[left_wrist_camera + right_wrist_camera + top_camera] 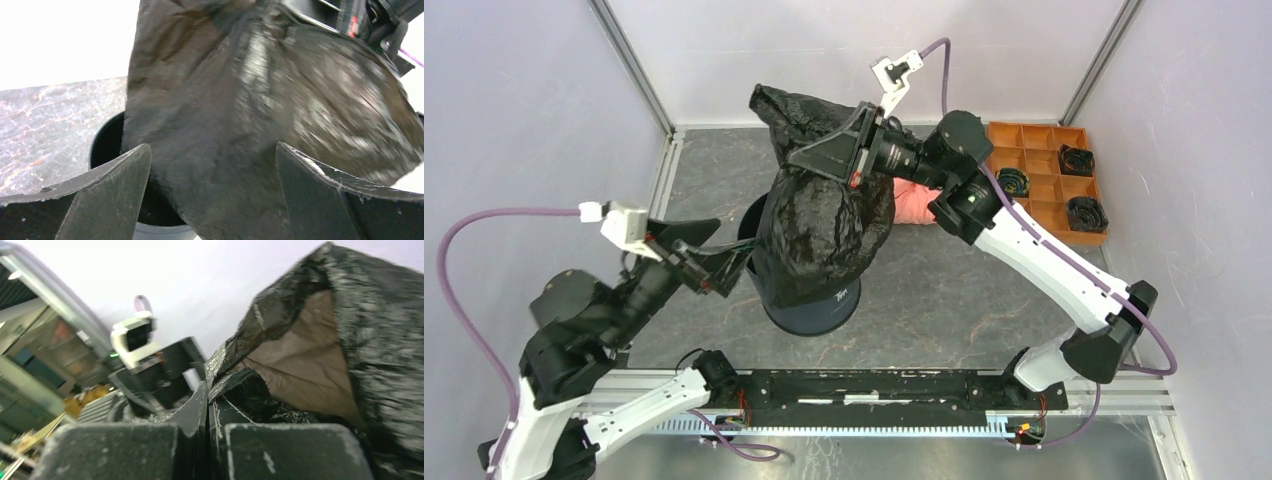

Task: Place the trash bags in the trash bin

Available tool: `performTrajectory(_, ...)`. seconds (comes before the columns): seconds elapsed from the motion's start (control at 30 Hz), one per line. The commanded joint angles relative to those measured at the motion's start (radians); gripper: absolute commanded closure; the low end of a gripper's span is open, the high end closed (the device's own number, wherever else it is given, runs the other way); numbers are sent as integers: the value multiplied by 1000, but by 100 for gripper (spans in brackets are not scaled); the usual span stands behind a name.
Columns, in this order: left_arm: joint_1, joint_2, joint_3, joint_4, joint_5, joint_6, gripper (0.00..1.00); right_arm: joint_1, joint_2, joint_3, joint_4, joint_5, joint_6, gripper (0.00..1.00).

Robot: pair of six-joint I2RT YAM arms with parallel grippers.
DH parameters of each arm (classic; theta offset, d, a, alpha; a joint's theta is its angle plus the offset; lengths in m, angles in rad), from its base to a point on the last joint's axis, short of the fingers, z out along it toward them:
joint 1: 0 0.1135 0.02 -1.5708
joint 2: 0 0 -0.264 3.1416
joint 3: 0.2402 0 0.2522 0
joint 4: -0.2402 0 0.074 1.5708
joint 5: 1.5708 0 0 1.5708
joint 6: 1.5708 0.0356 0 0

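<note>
The black, glossy trash bag (824,230) hangs over the dark navy trash bin (814,318). Its lower part drapes over the bin's mouth and front side. My right gripper (799,156) is shut on the bag's upper fold and holds it up above the bin. The right wrist view shows the jaws (207,390) pressed together on the plastic (370,340). My left gripper (734,240) is open at the bin's left rim. In the left wrist view the bag (250,110) fills the gap between the spread fingers (212,160), with the bin's black inside (107,145) at the left.
A salmon-pink cloth (916,205) lies behind the bin, under the right arm. An orange compartment tray (1034,160) with black round parts stands at the back right. Metal frame posts and white walls close in the table.
</note>
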State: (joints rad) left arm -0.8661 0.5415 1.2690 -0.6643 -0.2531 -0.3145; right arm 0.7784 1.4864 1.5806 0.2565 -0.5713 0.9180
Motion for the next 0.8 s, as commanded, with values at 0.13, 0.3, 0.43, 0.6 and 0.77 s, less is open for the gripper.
performTrajectory(0.13,-2,-69,82,7,-40,12,0,292,-35,189,4,132,-43,99)
performTrajectory(0.3,-2,-107,97,5,-21,23,0,350,-7,261,34,176,-22,99)
performTrajectory(0.43,-2,-124,92,-28,-45,24,0,347,35,315,39,193,-2,99)
performTrajectory(0.6,-1,-133,84,-30,-65,21,0,205,20,192,71,198,68,99)
performTrajectory(0.77,-2,-127,53,-29,-101,5,0,27,29,67,138,165,94,99)
